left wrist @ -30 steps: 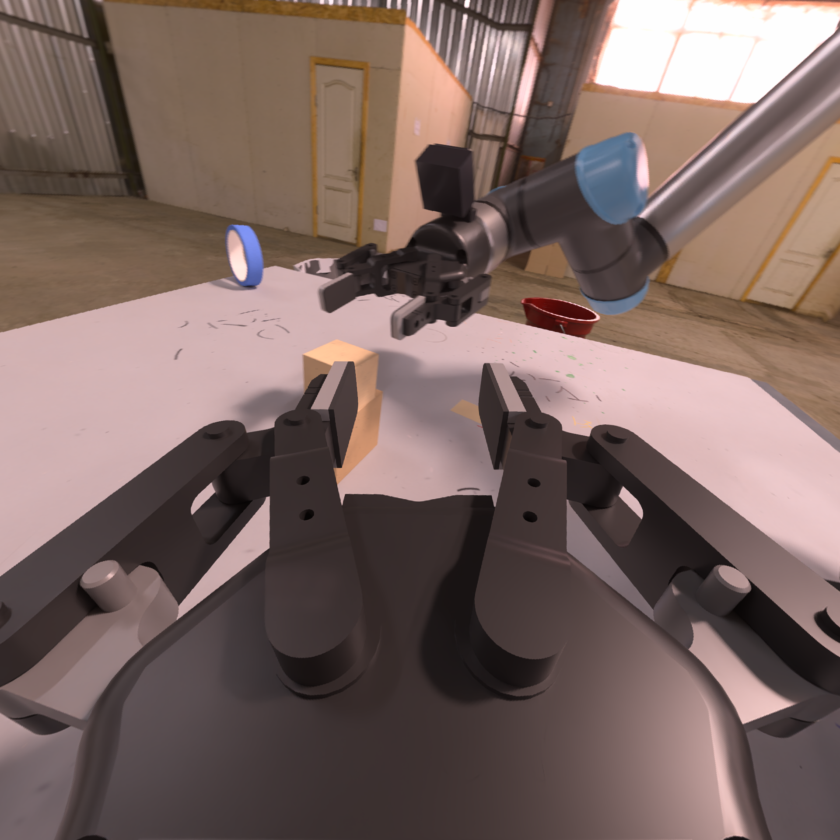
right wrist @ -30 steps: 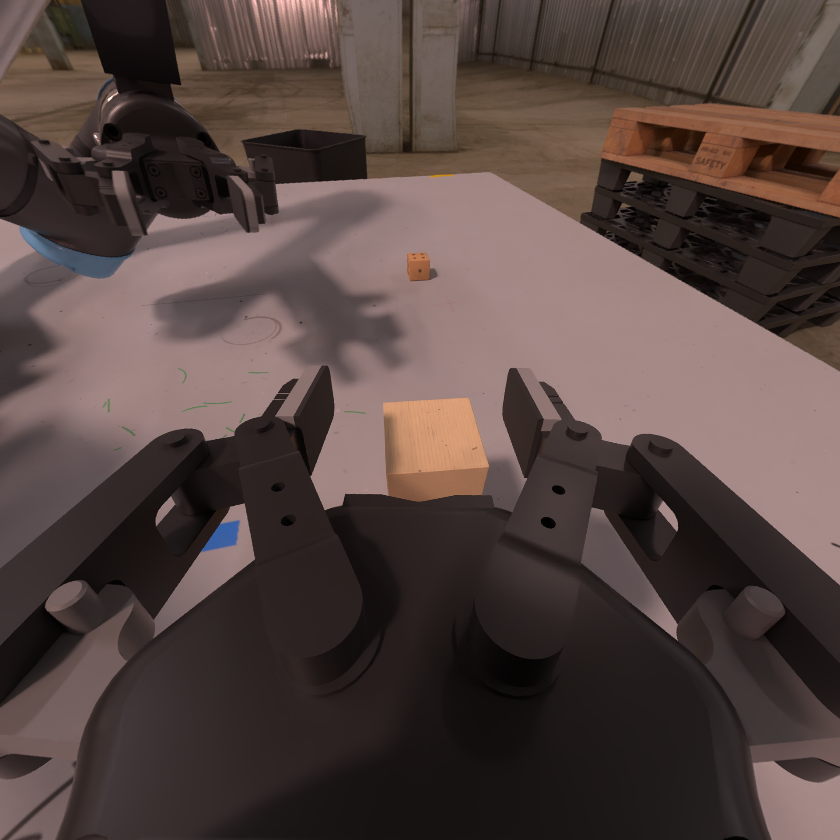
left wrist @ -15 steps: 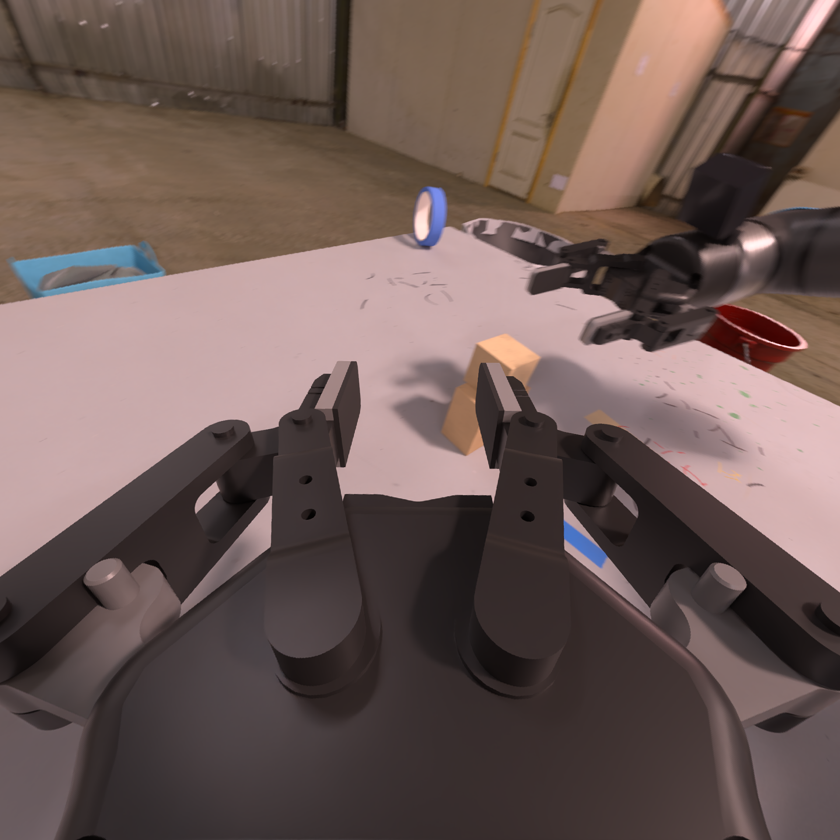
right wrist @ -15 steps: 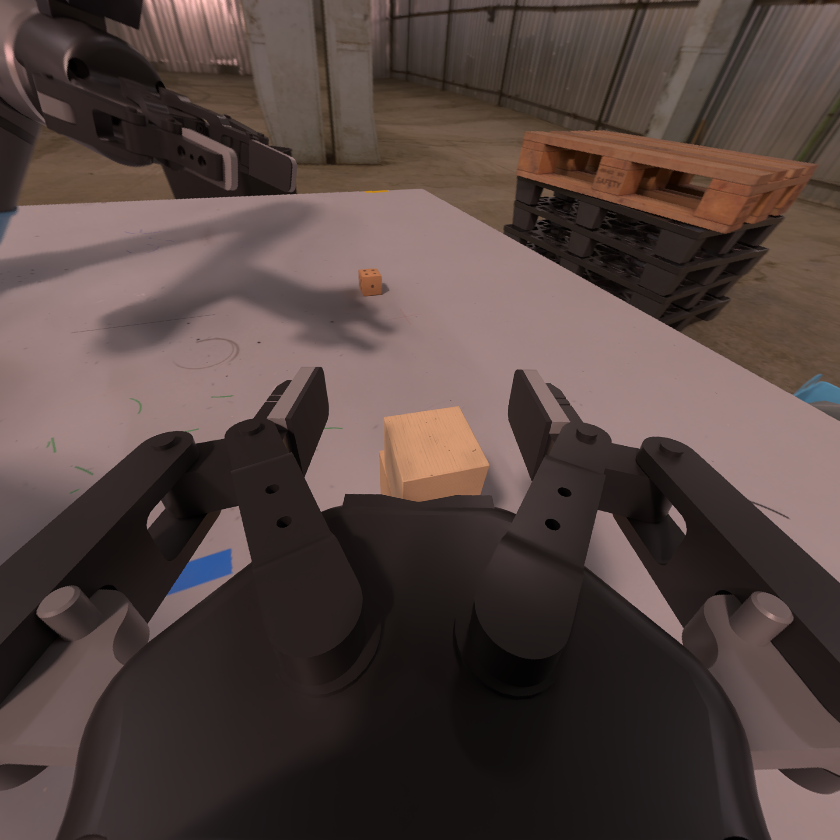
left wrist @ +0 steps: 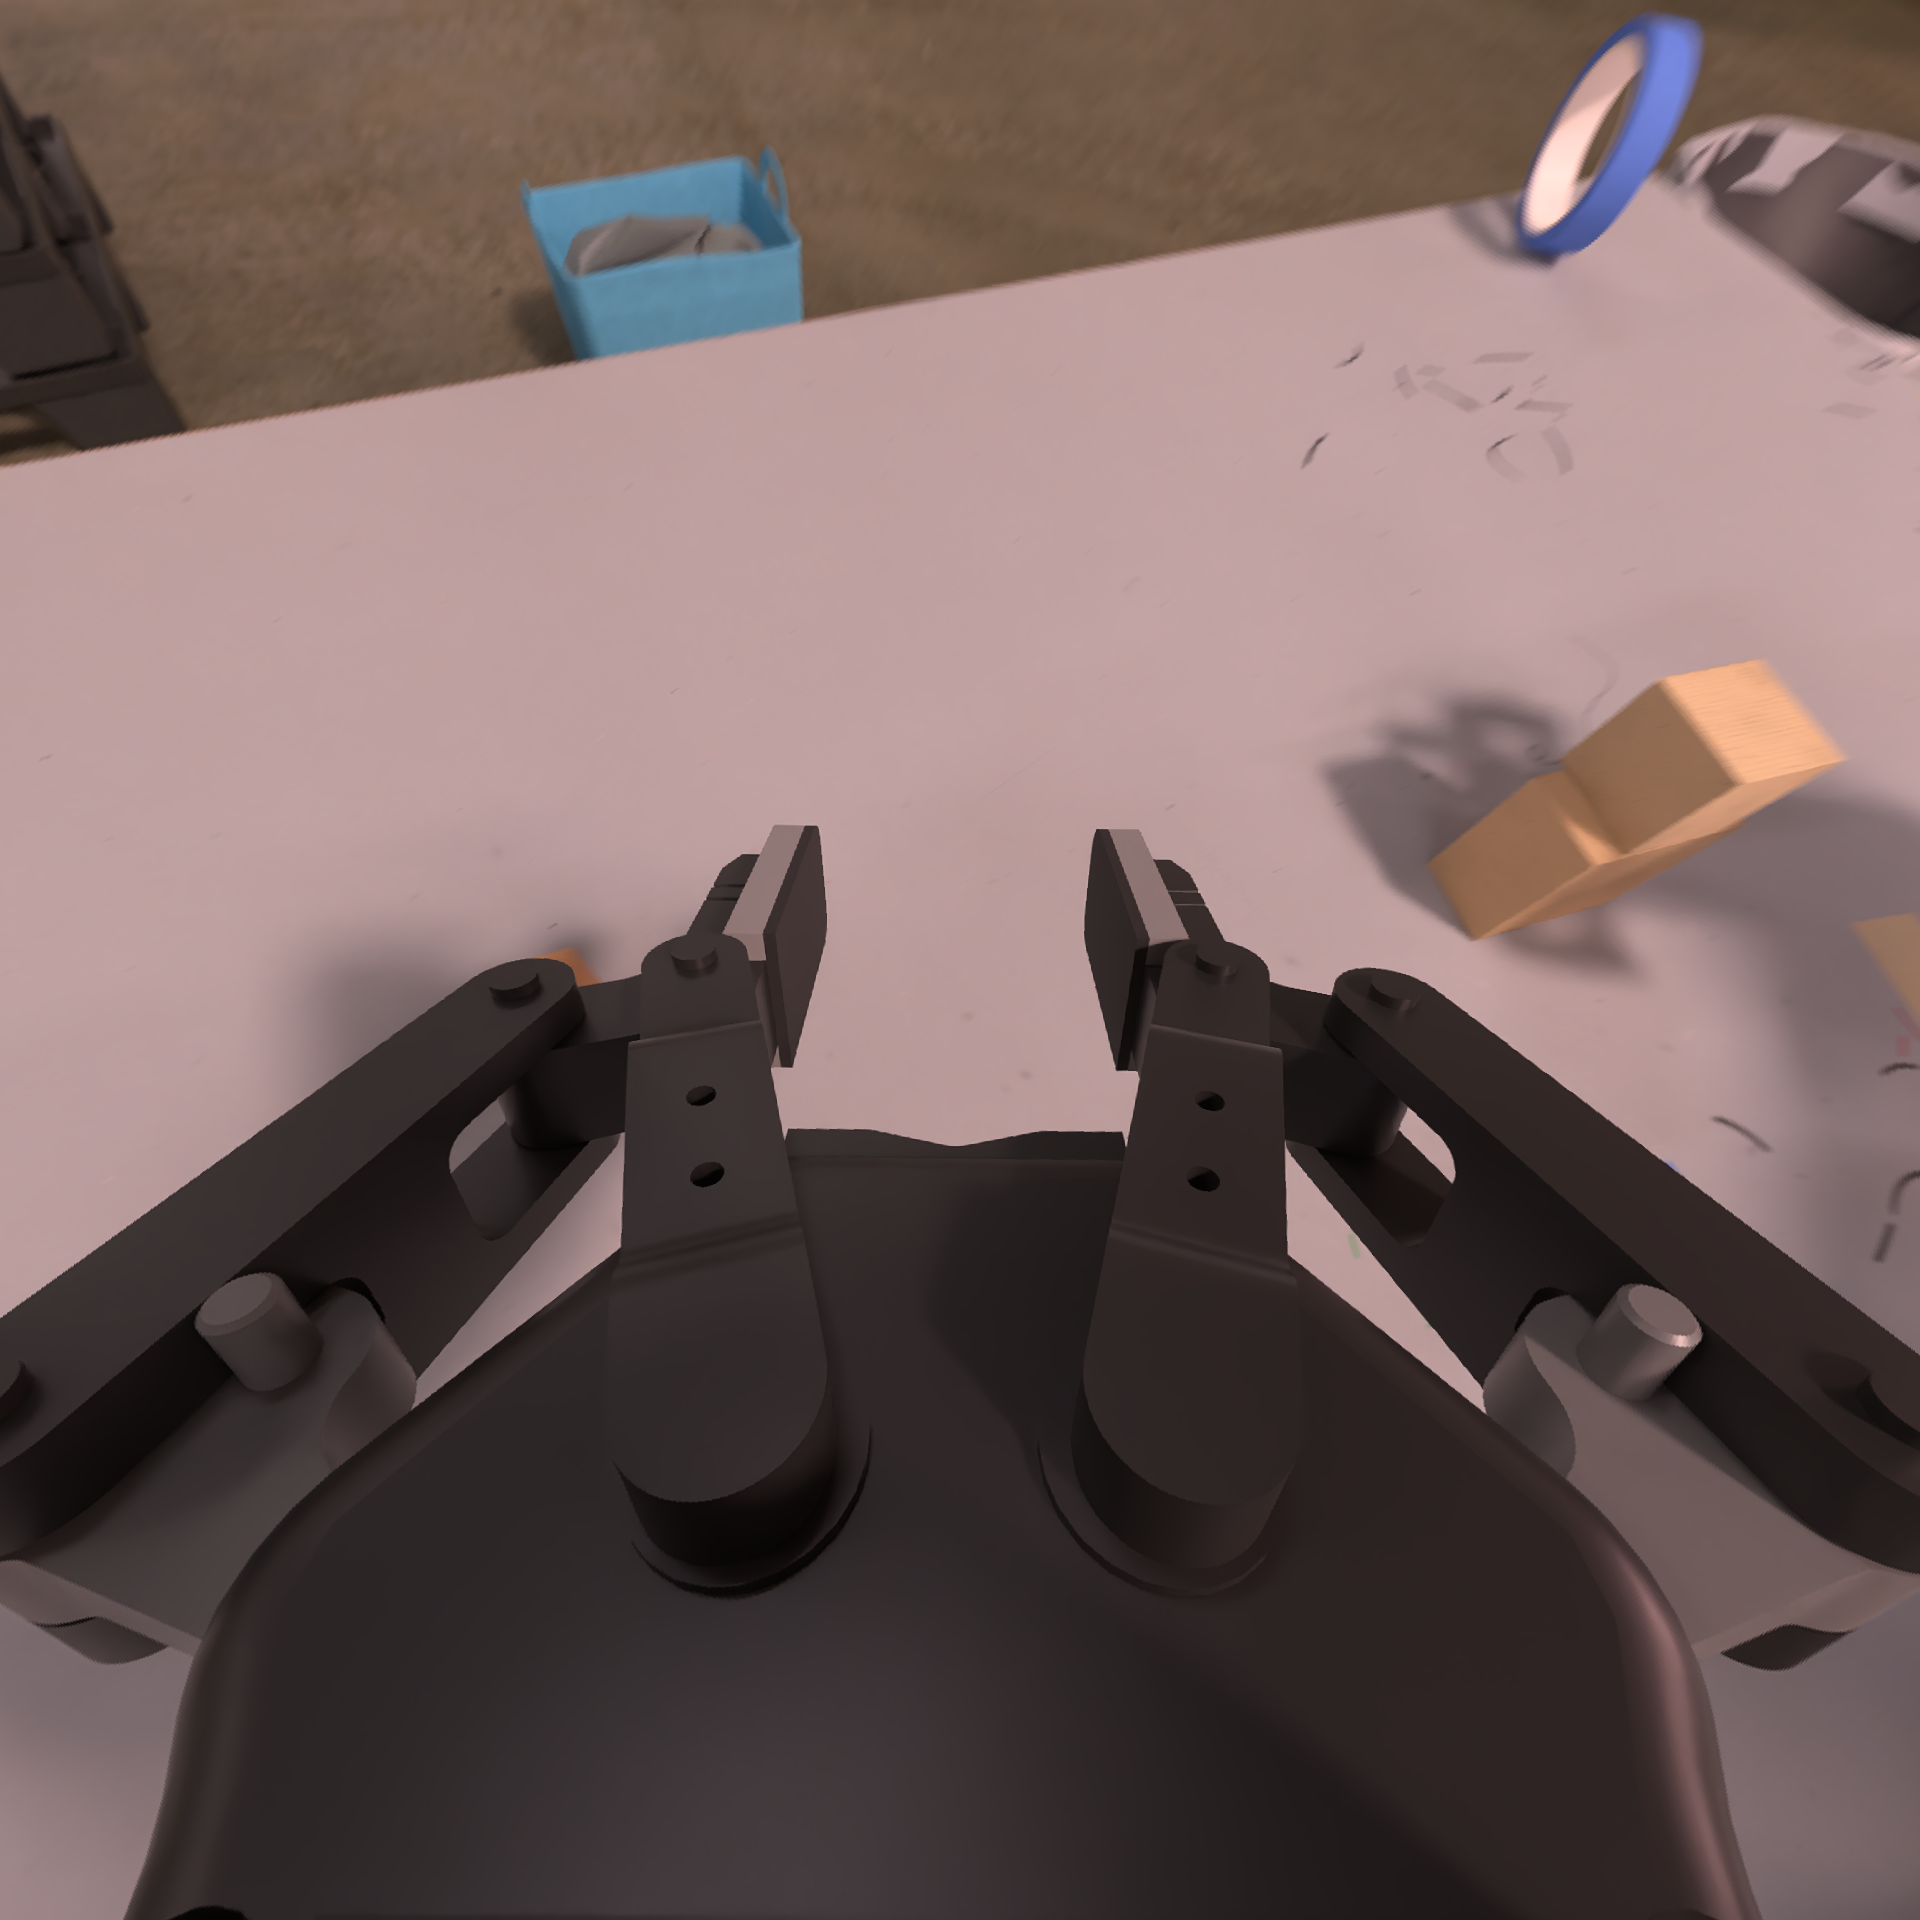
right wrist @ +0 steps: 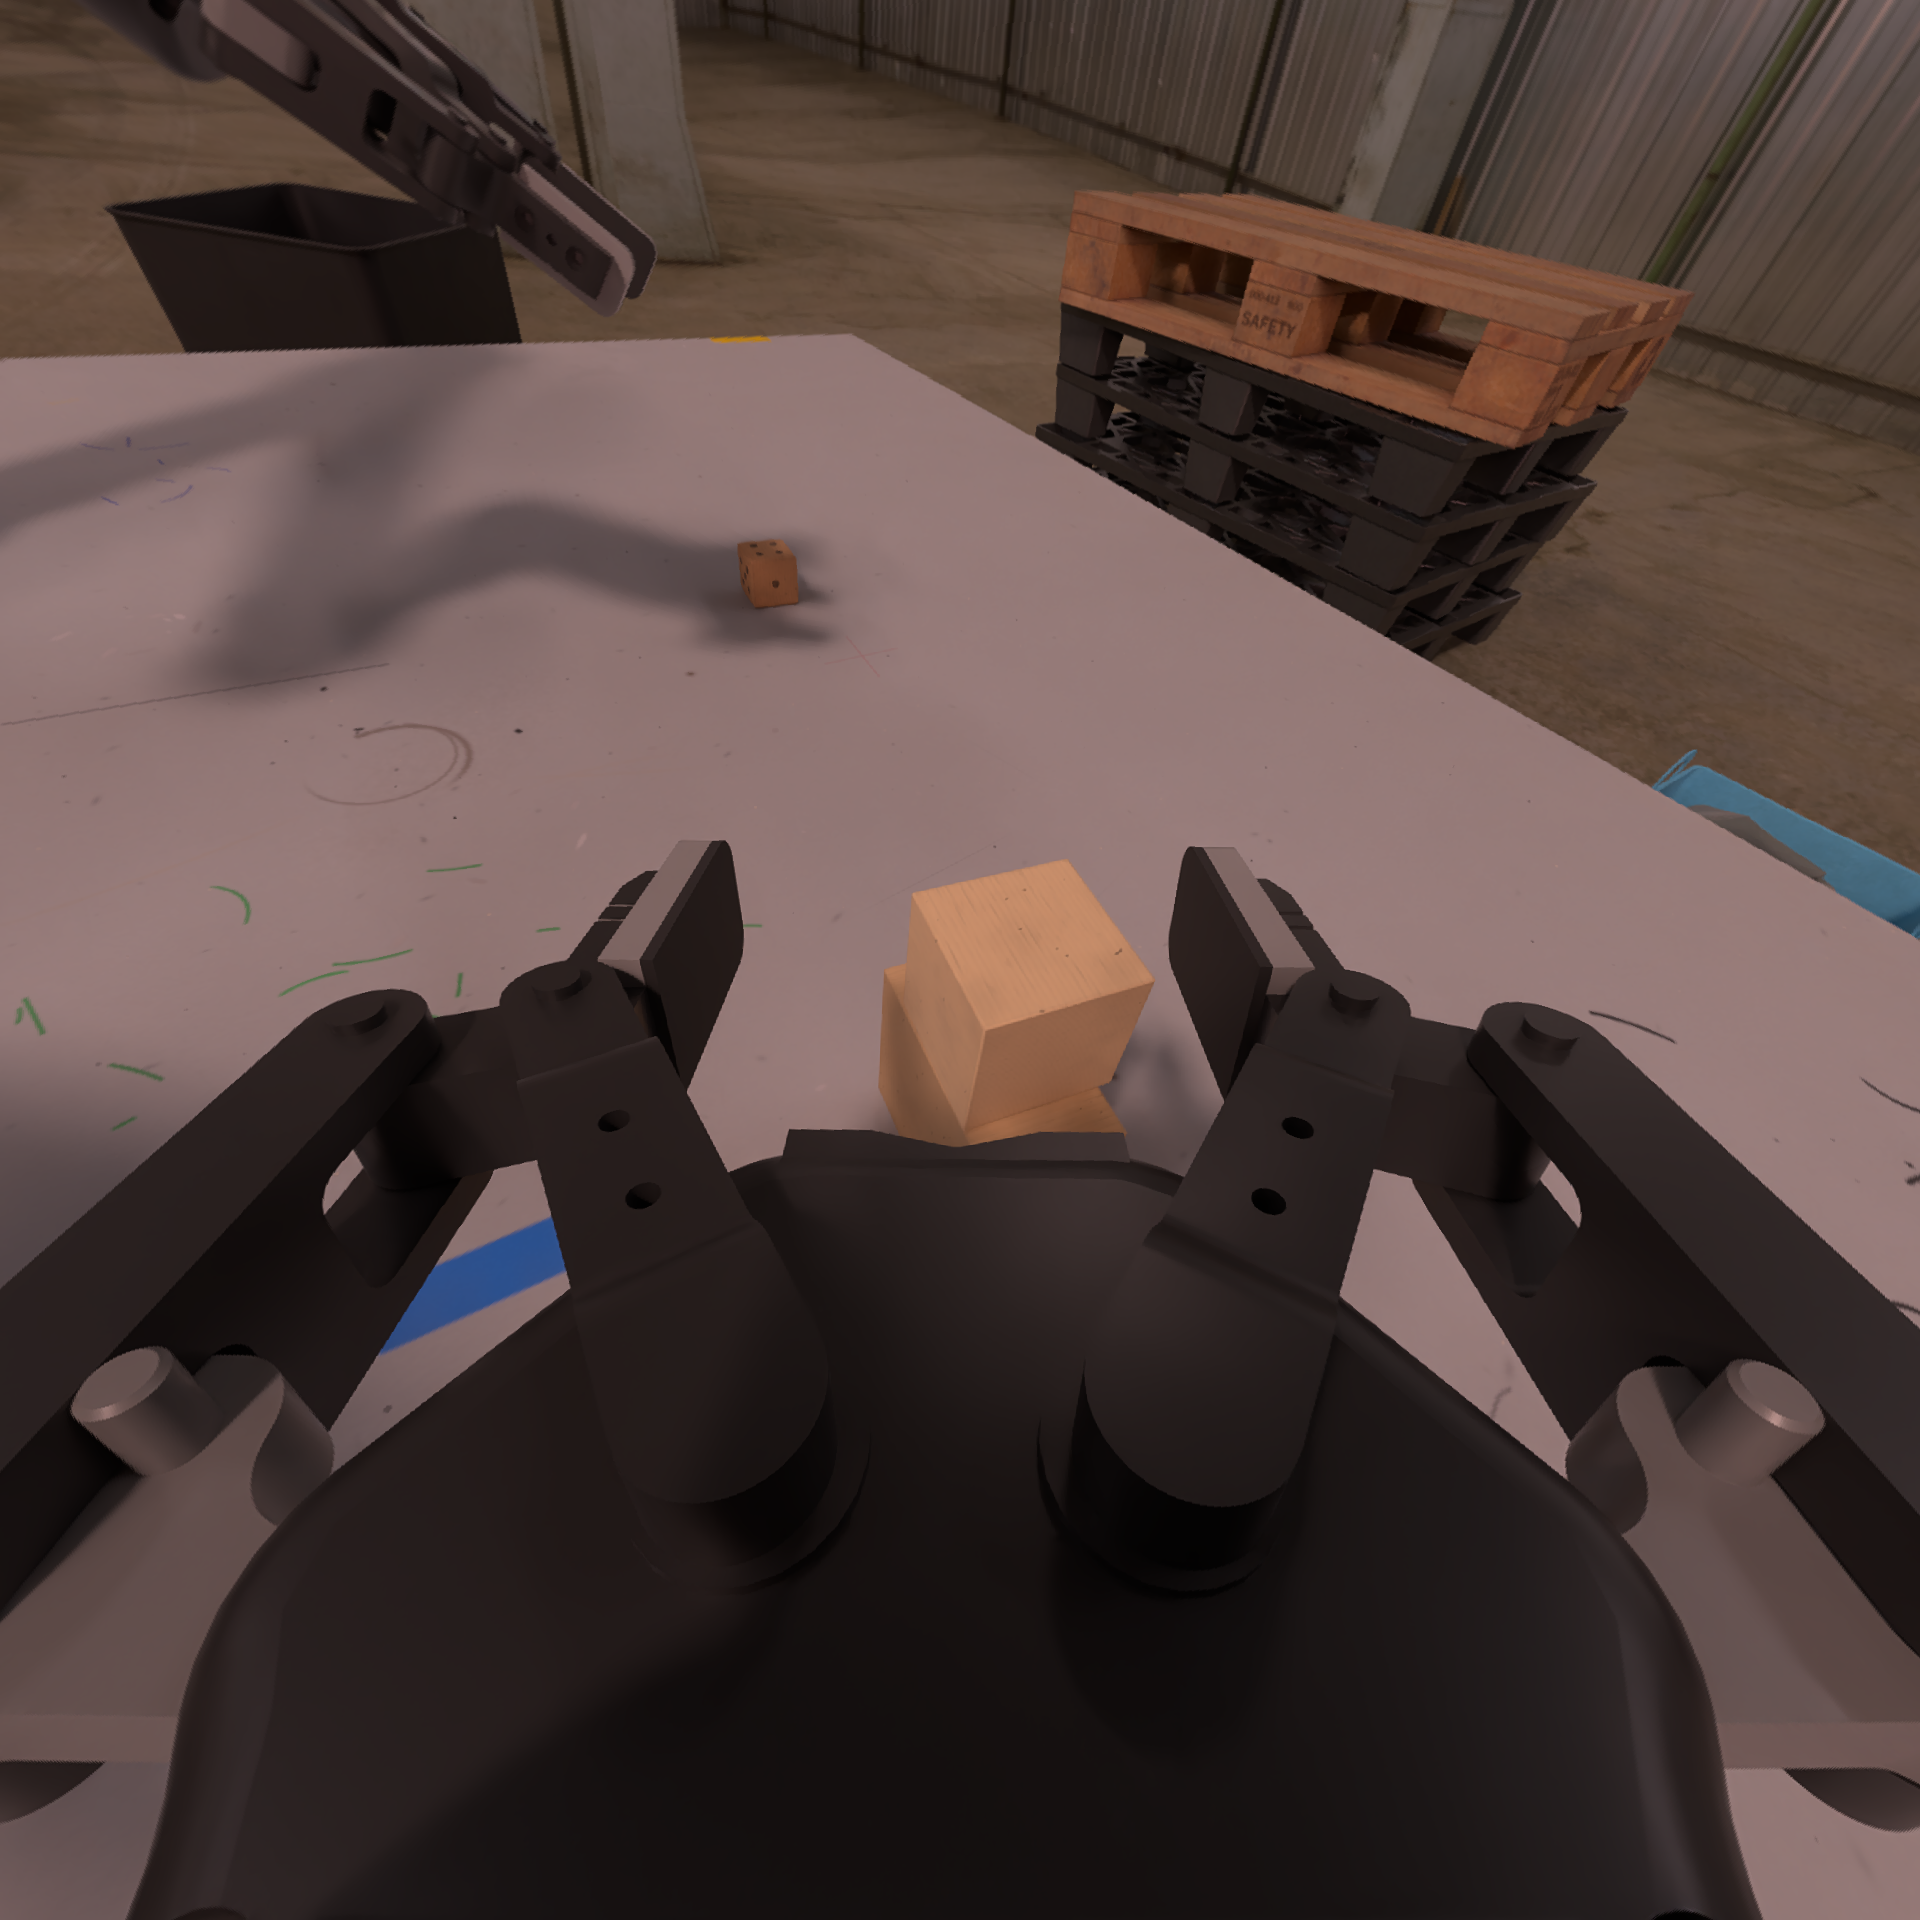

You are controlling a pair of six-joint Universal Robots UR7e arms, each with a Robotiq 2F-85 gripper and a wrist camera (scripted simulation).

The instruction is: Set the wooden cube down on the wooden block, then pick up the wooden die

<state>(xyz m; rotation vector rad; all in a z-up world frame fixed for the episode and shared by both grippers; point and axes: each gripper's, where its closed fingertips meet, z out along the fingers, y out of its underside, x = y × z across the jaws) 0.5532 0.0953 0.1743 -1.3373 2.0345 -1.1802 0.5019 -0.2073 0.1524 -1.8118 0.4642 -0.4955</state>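
Note:
The pale wooden cube rests on the wooden block, turned askew to it. My right gripper is open above them, touching neither. The stack also shows at the right of the left wrist view, cube on block. The small brown wooden die lies farther out on the table. In the left wrist view only an orange corner of the die shows behind the left finger linkage. My left gripper is open and empty, well above the table; it also shows in the right wrist view.
A blue tape roll stands near the table's far edge beside a grey object. A blue basket sits on the floor. A black bin and stacked pallets stand beyond the table. A blue tape strip lies on the table.
My left gripper has swung left, away from the stack, and tilted down towards the table. My right gripper has drawn back a little from the cube. Both stay open.

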